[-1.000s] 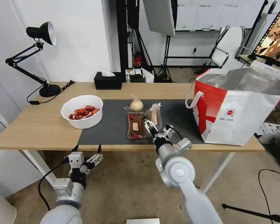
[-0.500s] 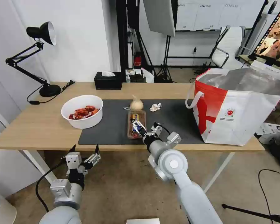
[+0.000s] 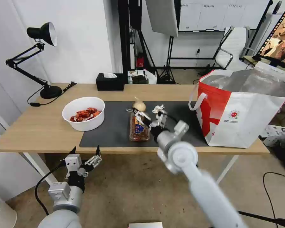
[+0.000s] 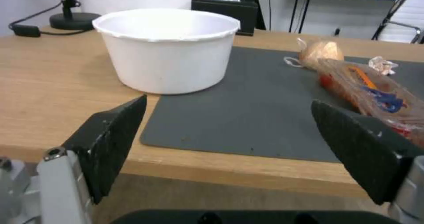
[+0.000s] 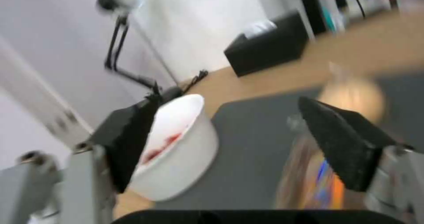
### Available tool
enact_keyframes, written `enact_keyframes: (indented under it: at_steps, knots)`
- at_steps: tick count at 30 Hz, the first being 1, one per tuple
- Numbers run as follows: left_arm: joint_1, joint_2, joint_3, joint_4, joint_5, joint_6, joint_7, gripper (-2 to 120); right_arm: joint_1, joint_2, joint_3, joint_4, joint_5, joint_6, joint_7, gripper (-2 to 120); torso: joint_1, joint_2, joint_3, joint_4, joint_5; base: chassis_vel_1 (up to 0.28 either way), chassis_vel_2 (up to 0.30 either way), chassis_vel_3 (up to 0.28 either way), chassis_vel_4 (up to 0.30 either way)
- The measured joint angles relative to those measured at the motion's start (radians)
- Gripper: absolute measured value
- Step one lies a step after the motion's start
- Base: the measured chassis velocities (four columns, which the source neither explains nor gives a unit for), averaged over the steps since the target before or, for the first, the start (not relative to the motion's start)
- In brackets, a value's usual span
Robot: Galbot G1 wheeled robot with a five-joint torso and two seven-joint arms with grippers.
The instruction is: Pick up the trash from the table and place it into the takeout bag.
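On the dark mat point(image 3: 110, 133) of the table point(image 3: 38, 126) lies the trash: a white bowl point(image 3: 83, 113) of red shells, a clear plastic box point(image 3: 138, 129), a knotted beige bag point(image 3: 138, 106) and a crumpled tissue point(image 3: 157, 109). My right gripper point(image 3: 149, 117) hovers open over the box's far end, holding nothing. Its wrist view shows the bowl point(image 5: 177, 154), the box point(image 5: 309, 181) and the beige bag point(image 5: 353, 96) past its open fingers. My left gripper point(image 3: 85, 155) is held open in front of the table's front edge, facing the bowl point(image 4: 168, 48) and the box point(image 4: 371, 94). The takeout bag point(image 3: 243, 110) stands open at the right.
A black tissue box point(image 3: 110, 81) sits at the table's back edge and a black desk lamp point(image 3: 42, 57) at the back left. A white chair and stands are behind the table. The mat between the bowl and the box is bare.
My right arm has risen higher above the clear box. The left gripper has risen slightly.
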Motion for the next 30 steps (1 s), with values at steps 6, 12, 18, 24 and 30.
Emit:
enact_keyframes:
  at_steps: [6,12,18,24,30]
  knots:
    - [-0.005,0.001,0.004,0.004,-0.025,0.004,-0.001,100,0.199,-0.091,-0.136,-0.188,-0.251,-0.013,-0.274,51,0.000,0.000,0.000,-0.0001,-0.0003,0.000,0.000,0.000,0.000]
    - [-0.023,0.010,0.009,0.011,-0.053,0.008,-0.001,100,0.250,-0.084,-0.194,-0.265,-0.331,-0.081,-0.300,34,0.000,0.000,0.000,0.0000,-0.0003,0.000,0.000,0.000,0.000]
    - [-0.059,0.035,0.014,0.016,-0.121,0.023,-0.001,100,0.251,-0.077,-0.195,-0.310,-0.362,-0.111,-0.289,13,0.000,0.000,0.000,-0.0001,-0.0001,0.000,0.000,0.000,0.000]
    - [-0.118,0.087,0.027,0.031,-0.236,0.034,-0.003,100,0.233,-0.080,-0.183,-0.328,-0.353,-0.112,-0.304,0,0.000,0.000,0.000,-0.0001,-0.0004,0.000,0.000,0.000,0.000]
    - [-0.189,0.175,0.053,0.039,-0.437,0.045,-0.020,100,0.238,-0.064,-0.192,-0.355,-0.338,-0.111,-0.320,0,0.000,0.000,0.000,0.0000,-0.0003,0.000,0.000,0.000,0.000]
